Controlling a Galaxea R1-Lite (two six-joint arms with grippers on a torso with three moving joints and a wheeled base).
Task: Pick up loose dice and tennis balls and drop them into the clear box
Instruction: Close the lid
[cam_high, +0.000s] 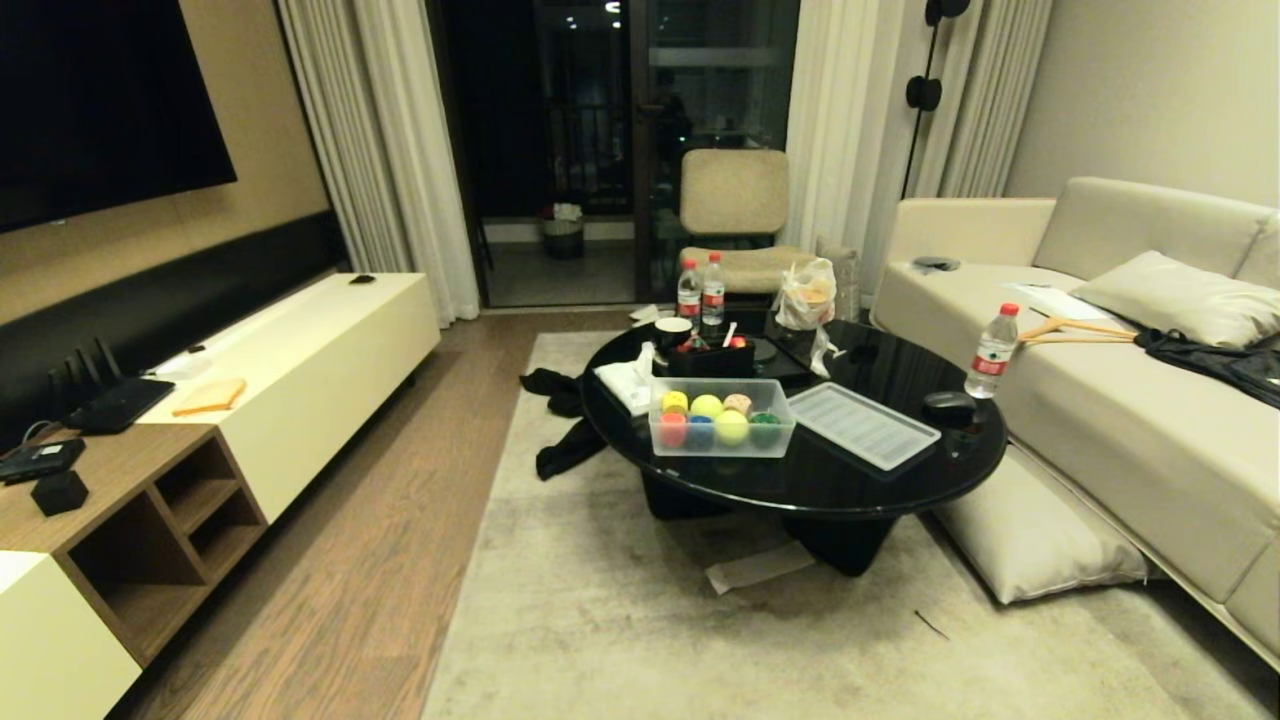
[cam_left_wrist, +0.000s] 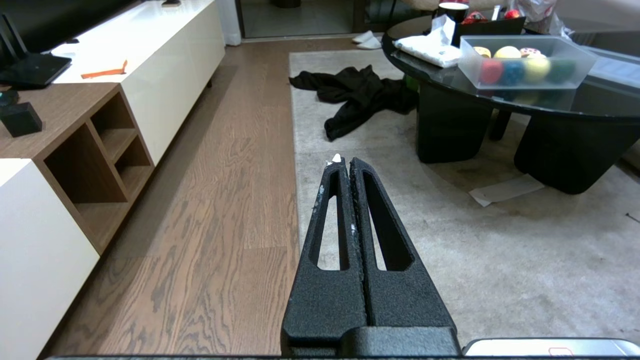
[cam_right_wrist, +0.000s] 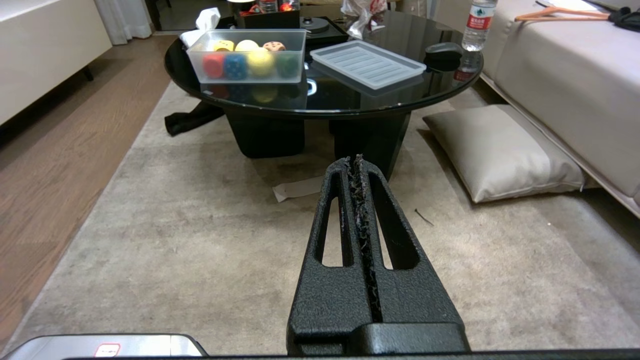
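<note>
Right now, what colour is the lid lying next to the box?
Frosted whitish lid with ribs; right wrist view.

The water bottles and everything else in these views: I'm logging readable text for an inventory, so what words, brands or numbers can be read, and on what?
No text can be read.
Bottle at the table's right edge: red-and-white label, print too small.
Two bottles at the table's far edge: red labels, print too small.
Dice in the clear box: pips only, no numerals.
Ribbed lid: no lettering visible.
</note>
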